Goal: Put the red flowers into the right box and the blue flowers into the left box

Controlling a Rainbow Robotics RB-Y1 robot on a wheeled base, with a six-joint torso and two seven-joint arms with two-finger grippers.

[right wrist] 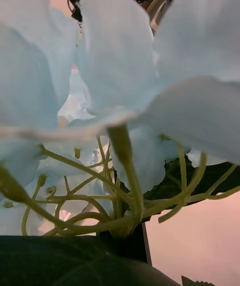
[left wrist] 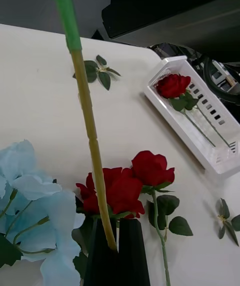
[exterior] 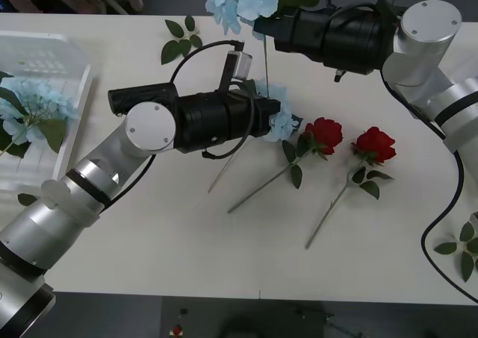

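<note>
the right gripper (exterior: 263, 26) has its jaws clenched on a blue flower (exterior: 243, 1), lifted at the worktop's (exterior: 187, 241) far edge. the left gripper (exterior: 275, 120) pinches the same blue flower (exterior: 280, 114) by its stem beside two red roses (exterior: 325, 133), probably bound for the left box (exterior: 45, 54).

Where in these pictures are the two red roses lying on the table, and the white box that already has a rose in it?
Left rose (exterior: 324, 134): front view, on its bloom.
Right rose (exterior: 374, 144): front view, on its bloom.
White box (left wrist: 176, 117): left wrist view, on its near rim.
</note>
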